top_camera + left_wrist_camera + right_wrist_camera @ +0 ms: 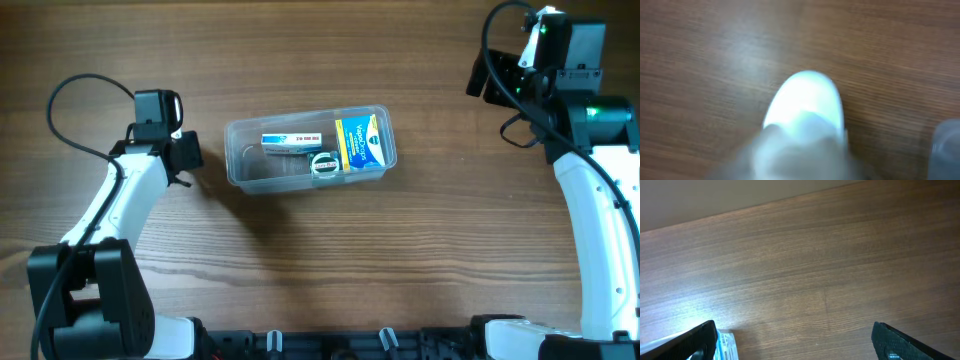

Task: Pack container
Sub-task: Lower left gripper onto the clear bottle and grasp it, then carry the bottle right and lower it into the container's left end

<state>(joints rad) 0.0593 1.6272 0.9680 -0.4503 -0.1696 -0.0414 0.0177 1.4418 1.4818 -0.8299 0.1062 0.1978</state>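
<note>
The container (240,165), a clear rounded tub, lies at the table's middle. Inside it are a blue-and-white box (290,141), a blue-and-yellow carton (362,144) and a small round thing (322,166). My left gripper (187,155) hovers just off the tub's left end, apart from it. The left wrist view is blurred: a white rounded shape (805,110) fills its lower middle, I cannot tell what it is, and the jaws do not show. My right gripper (488,76) is far off at the back right, open, with bare wood between its fingers (702,339).
A corner of the clear tub (946,145) shows at the right edge of the left wrist view. A pale blue printed edge (725,344) peeks beside the right gripper's left finger. Cables loop behind both arms. Brown wooden tabletop (420,260) lies all round.
</note>
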